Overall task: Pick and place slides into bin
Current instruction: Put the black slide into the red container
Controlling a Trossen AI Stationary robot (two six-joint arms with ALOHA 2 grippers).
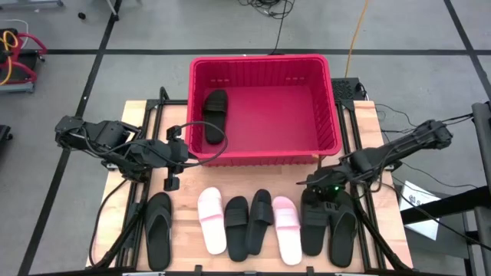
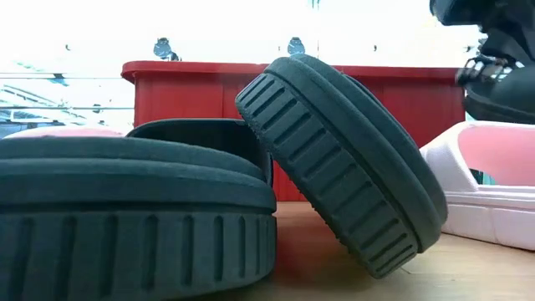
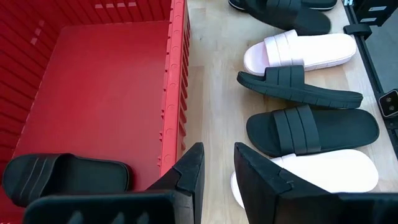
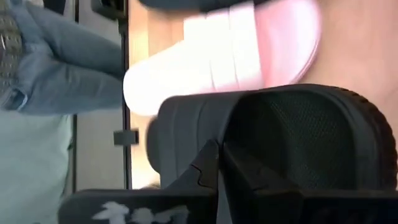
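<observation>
The right gripper [image 1: 328,188] is squeezed tight on the strap of a black slide [image 4: 292,137] near the right end of the row on the counter [image 1: 188,230]. The left gripper [image 1: 173,162] hangs slightly open and empty by the red bin [image 1: 261,65]. One black slide [image 1: 214,115] lies inside it. Pink slides [image 1: 287,228] and more black ones wait in the row. No writing can be read.
</observation>
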